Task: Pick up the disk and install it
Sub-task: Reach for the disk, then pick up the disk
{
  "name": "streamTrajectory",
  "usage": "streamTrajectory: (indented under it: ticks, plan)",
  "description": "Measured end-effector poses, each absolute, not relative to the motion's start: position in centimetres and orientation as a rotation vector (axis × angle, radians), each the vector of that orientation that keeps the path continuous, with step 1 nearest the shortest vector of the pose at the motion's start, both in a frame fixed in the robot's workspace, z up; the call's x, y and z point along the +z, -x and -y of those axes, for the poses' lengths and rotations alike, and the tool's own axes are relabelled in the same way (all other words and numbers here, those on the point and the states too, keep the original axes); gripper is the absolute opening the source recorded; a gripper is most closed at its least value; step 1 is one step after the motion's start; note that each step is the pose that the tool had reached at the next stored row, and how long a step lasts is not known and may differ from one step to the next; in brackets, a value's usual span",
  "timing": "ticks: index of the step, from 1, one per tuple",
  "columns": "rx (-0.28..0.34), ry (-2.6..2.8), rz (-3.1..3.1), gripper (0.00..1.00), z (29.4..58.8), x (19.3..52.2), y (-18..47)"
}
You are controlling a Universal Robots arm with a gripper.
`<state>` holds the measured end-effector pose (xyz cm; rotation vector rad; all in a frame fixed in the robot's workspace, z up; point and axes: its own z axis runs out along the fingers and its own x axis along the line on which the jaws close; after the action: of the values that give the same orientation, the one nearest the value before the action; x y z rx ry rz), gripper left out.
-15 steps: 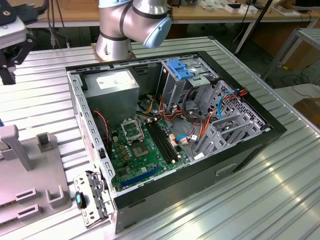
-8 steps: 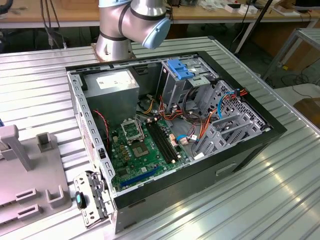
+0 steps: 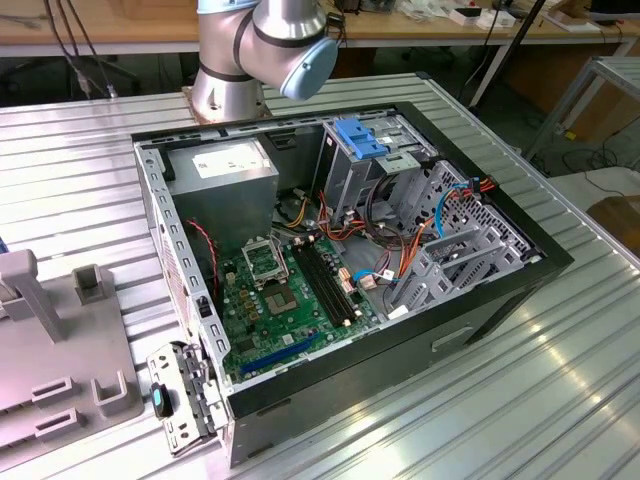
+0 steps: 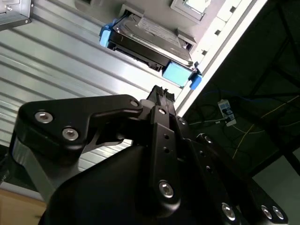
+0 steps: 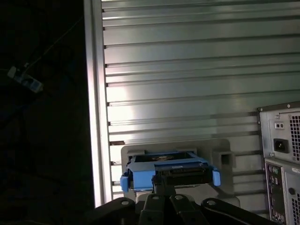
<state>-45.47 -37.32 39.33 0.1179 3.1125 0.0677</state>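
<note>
My gripper [image 4: 161,92] sits closest, its black linkages spread below and its fingers drawn together with nothing between them, as far as I can judge from both wrist views. Just beyond my tips, near but not touching, lies the disk [image 4: 150,38]. Its dark body and white label are framed by the blue carrier [image 4: 177,73], and it rests in a grey holder [image 5: 221,154] on the ribbed aluminium table [image 5: 187,70]. In the first wrist view my tips line up with the disk's end face [image 5: 185,173], where the connector is.

That alignment is my main worry. If I advance with my fingers together, I would hit that end face instead of straddling it, and could shove the disk askew in its holder or damage the connector. The carrier is plastic, so I expect a grip on its rails alone to flex and let the disk tilt. The holder also stands near the table's edge [image 5: 96,117], so a hard knock could send the disk off the table.

Farther off, the open computer case [image 3: 545,262] waits with loose cables [image 3: 400,255] around its drive cage [image 3: 465,240]. These could snag a tilted disk.
</note>
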Motion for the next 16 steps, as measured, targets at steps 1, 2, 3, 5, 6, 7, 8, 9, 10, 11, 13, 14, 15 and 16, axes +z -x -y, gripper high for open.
streamTrajectory:
  ticks: [1,2,3,5,6,7,8,9,10,11,13,14,15,16]
  plan:
    - [0.068,-0.118,-3.112,0.11,37.33,39.33,45.56]
    - [0.068,-0.118,-3.113,0.11,37.33,39.33,45.59]
    - [0.068,-0.118,-3.112,0.11,37.33,39.33,45.60]
    - [0.068,-0.118,-3.113,0.11,37.32,39.33,45.62]
    - [0.068,-0.118,-3.112,0.11,37.32,39.33,45.63]
    - [0.068,-0.118,-3.112,0.11,37.32,39.33,45.65]
    - [0.068,-0.118,-3.112,0.11,37.32,39.33,45.66]
    - [0.068,-0.118,-3.112,0.11,37.32,39.33,45.66]
    - [0.068,-0.117,-3.113,0.11,37.32,39.33,45.67]
    - [0.068,-0.104,-3.113,0.11,37.32,39.33,45.68]
    - [0.069,-0.011,-3.116,0.11,37.32,39.33,45.70]
    - [0.070,0.034,-3.117,0.11,37.32,39.33,45.69]
    - [0.070,0.081,-3.117,0.11,37.32,39.34,45.71]
    - [0.070,0.100,-3.116,0.11,37.33,39.33,45.74]
